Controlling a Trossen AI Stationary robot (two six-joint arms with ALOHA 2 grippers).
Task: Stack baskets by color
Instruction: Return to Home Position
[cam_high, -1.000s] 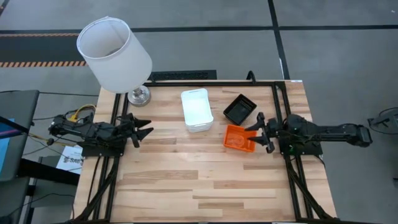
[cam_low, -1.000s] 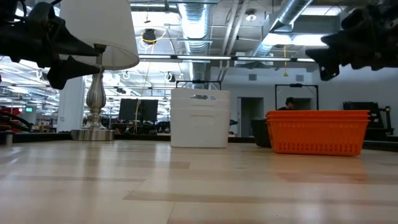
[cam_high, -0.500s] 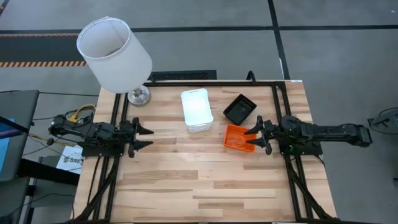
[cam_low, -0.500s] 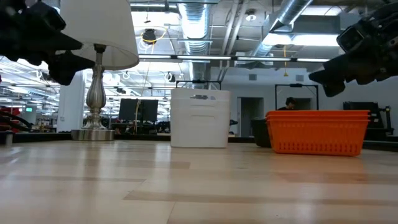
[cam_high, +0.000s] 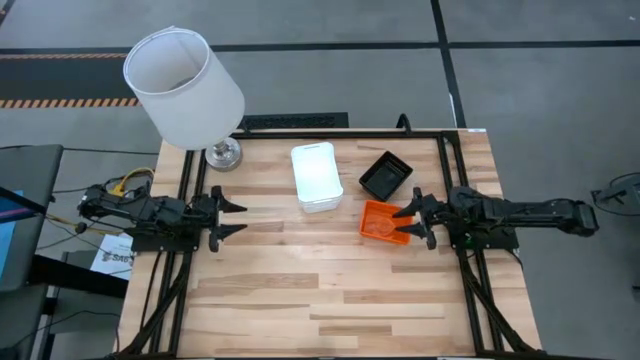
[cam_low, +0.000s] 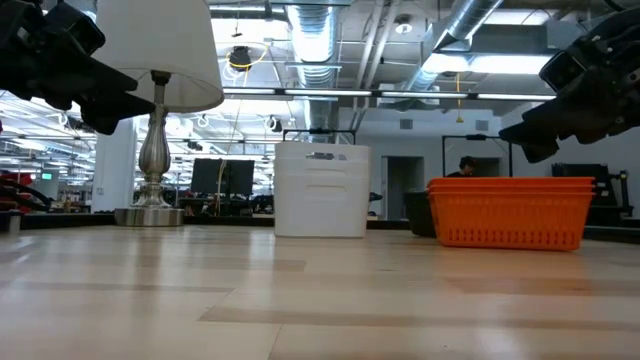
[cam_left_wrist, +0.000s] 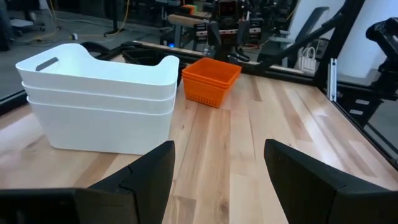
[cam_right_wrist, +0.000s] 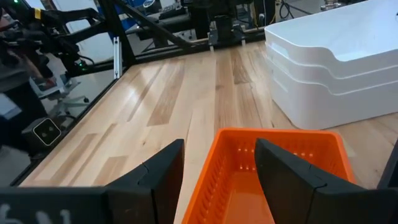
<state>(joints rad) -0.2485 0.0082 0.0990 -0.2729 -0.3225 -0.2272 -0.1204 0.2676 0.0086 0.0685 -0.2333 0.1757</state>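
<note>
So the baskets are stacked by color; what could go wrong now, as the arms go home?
1. The right tool hangs open above the near edge of the orange stack. If it moves back low, a finger might catch the rim and drag or tip the stack.
2. The left tool, also open, is not far from the lamp base. A wide swing could knock it over.

Pale wood-grain table (cam_high: 300, 290), white baskets (cam_high: 317, 176), slotted orange baskets (cam_high: 378, 222), black baskets (cam_high: 385, 176), white lampshade (cam_high: 183, 85)
</note>
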